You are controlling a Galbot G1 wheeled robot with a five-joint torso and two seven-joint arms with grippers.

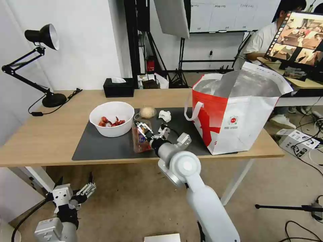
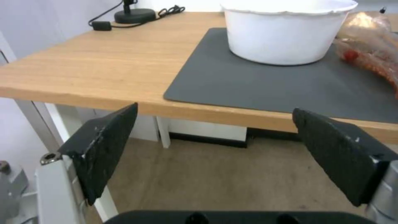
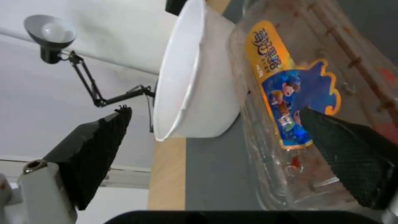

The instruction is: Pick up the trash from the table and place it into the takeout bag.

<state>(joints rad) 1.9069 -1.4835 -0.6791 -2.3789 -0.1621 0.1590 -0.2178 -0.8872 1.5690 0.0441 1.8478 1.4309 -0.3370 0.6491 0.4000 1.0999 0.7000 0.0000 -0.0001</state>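
Observation:
On the dark mat [image 1: 101, 144] of the table [image 1: 43, 134] stand a white bowl [image 1: 111, 118] with red scraps, a clear tray [image 1: 139, 143] with leftovers, a beige lump in plastic [image 1: 148, 112] and a crumpled tissue [image 1: 165, 115]. The takeout bag [image 1: 235, 114] stands open at the table's right end. My right gripper [image 1: 153, 129] hovers open at the tray's far end. In the right wrist view one pad [image 3: 348, 149] lies over the tray [image 3: 298, 93], beside the bowl [image 3: 195, 77]. My left gripper [image 1: 84, 191] is held open in front of the table's front edge.
A black tissue box [image 1: 118, 87] and a black desk lamp [image 1: 50, 97] stand at the back left of the table. The left wrist view faces the table edge [image 2: 83, 93], with the bowl [image 2: 286, 31] beyond. Cables and a stand lie on the floor at the right.

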